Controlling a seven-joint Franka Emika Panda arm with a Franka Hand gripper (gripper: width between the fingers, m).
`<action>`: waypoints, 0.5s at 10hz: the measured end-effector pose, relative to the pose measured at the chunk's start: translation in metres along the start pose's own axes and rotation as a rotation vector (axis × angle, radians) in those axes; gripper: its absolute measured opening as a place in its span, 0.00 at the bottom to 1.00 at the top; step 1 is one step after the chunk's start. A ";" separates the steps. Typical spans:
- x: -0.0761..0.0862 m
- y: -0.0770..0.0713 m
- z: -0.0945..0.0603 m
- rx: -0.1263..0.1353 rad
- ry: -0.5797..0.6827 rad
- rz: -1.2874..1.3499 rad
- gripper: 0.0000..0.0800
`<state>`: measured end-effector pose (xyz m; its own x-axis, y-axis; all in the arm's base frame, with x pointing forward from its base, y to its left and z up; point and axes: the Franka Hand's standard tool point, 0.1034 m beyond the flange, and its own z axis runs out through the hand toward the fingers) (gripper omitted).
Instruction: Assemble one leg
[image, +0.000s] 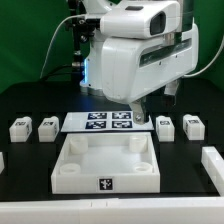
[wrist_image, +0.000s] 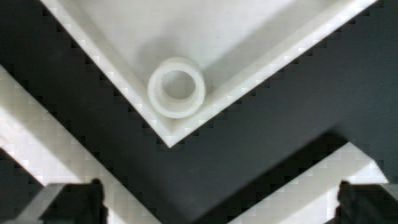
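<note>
Four small white legs with marker tags stand on the black table, two at the exterior view's left (image: 20, 128) (image: 47, 127) and two at its right (image: 165, 127) (image: 193, 126). The large white tray (image: 70, 172) lies in front. My gripper (image: 141, 117) hangs by the tray's near right corner, in front of the marker board (image: 108, 122). In the wrist view the gripper (wrist_image: 217, 206) is open and empty, its dark fingertips (wrist_image: 71, 205) far apart. Below it is a tray corner with a round socket (wrist_image: 176, 85). No leg shows in the wrist view.
White furniture parts lie at the table's edges, at the exterior view's right (image: 214, 170) and left (image: 2, 160). The arm's bulky white body (image: 140, 55) hides the table behind the marker board. Cables hang at the back.
</note>
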<state>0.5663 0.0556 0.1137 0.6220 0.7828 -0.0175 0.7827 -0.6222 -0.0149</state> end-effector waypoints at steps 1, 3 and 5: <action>0.000 0.000 0.000 0.000 0.000 0.000 0.81; 0.000 0.000 0.000 0.000 0.000 -0.030 0.81; -0.014 -0.009 0.004 -0.005 0.003 -0.121 0.81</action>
<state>0.5501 0.0504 0.1100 0.5226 0.8525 -0.0129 0.8524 -0.5227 -0.0115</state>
